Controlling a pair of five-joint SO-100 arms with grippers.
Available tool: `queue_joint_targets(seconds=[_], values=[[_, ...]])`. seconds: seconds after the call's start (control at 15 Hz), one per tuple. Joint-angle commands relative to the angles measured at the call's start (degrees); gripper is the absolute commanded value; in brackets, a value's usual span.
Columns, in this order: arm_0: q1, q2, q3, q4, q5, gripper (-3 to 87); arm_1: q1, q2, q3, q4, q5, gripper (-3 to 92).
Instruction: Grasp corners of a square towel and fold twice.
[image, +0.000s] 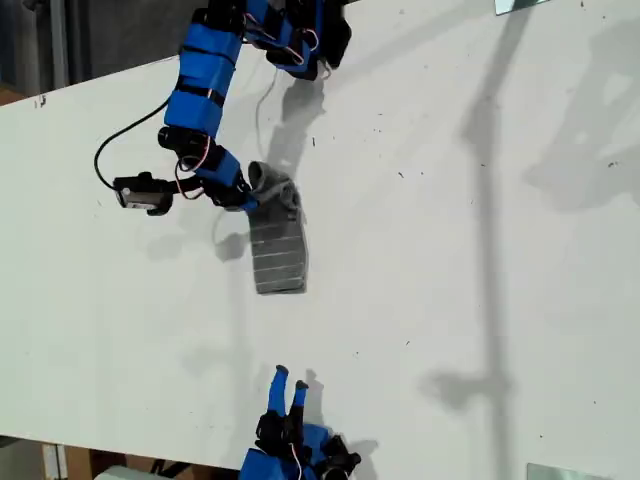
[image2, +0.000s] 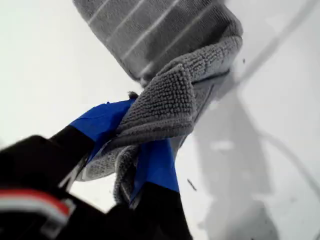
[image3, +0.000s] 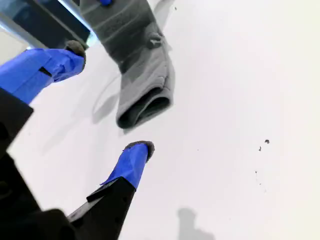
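The towel (image: 277, 245) lies near the middle of the white bench (image: 450, 300), already narrowed to a striped strip, so the second fold seems to be the step in hand. The first gripper (image: 250, 198) is clenched on the strip's far end: in the first wrist view grey terry is pinched and bunched between its blue-taped fingers (image2: 102, 122), and that end rises off the bench in a small hump. Whether a true corner sits in the pinch cannot be told.

The first arm reaches down from the exterior view's top edge, its blue links bent at the elbow and the wrist angled toward the cloth. The second gripper (image: 289, 385) rests near the exterior view's bottom edge, well apart from the towel, its jaws spread and empty; its wrist view looks across bare bench at the strip's rolled near end (image3: 145, 107).

The next move likely calls for carrying the lifted end over toward the near end, low and straight, so the layers stack square instead of twisting.
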Motion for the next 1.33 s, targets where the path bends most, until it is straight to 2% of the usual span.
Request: queue_joint_targets(seconds=[0.0, 0.4, 0.53, 0.67, 0.73, 1.07, 1.27], values=[[0.5, 1.5, 1.1, -0.1, -0.9, 34.0, -2.0, -12.0, -20.5, 0.2, -3.3, -0.1], [-0.1, 3.8, 3.5, -0.9, 0.2, 32.5, -6.9, -21.7, -23.4, -18.1, -6.5, -0.1], [-0.3, 3.8, 3.6, -0.9, 0.1, 32.5, -7.3, -23.1, -23.6, -20.8, -6.5, 2.6], [-0.3, 3.8, 3.8, -1.1, 0.1, 32.5, -7.3, -23.5, -23.6, -22.6, -7.6, 27.3], [-0.4, 3.8, 4.0, -1.1, 0.1, 32.5, -7.1, -23.0, -24.6, -22.8, -8.4, 32.0], [-0.6, 3.8, 4.7, -1.5, 0.1, 32.5, -2.1, -8.3, -22.7, -17.8, -10.6, 35.0], [-1.1, 3.9, 5.2, -0.8, 0.4, 32.3, 0.4, 10.3, 2.3, -19.2, -8.2, 36.0]])
